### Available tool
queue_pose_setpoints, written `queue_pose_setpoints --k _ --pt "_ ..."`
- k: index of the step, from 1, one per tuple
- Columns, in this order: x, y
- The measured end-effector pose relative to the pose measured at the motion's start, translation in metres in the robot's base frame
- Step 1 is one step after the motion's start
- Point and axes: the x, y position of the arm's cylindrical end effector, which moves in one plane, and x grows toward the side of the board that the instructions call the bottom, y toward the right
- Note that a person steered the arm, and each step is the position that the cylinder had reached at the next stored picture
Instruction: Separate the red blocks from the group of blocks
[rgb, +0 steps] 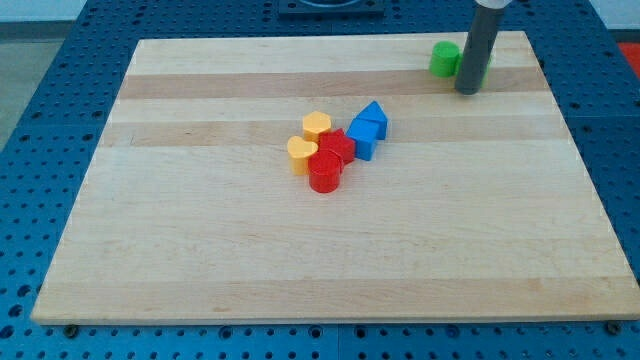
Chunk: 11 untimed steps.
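Observation:
A tight group of blocks sits a little above the board's middle. In it a red cylinder (325, 173) lies at the bottom and a red star-like block (338, 146) just above it. A yellow heart-shaped block and a yellow hexagonal one touch them on the view's left. Two blue blocks (372, 117) (363, 139) touch them on the view's right. My tip (468, 91) rests at the board's top right, far from the group, beside a green block (445, 59) that the rod partly hides.
The wooden board (200, 250) lies on a blue perforated table (40, 120). A second green piece (486, 62) peeks out at the rod's right.

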Motion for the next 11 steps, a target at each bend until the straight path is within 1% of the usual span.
queue_pose_setpoints --k 1,2,3,4,5,6,7,8,9,10,11 --pt "0.0 0.0" --pt "0.005 -0.014" --pt "0.039 -0.067" --pt "0.052 -0.091" --pt "0.044 -0.121" --pt "0.019 -0.157" --pt "0.012 -0.179" --pt "0.015 -0.204" --pt "0.055 -0.207" --pt "0.11 -0.156" --pt "0.164 -0.131"
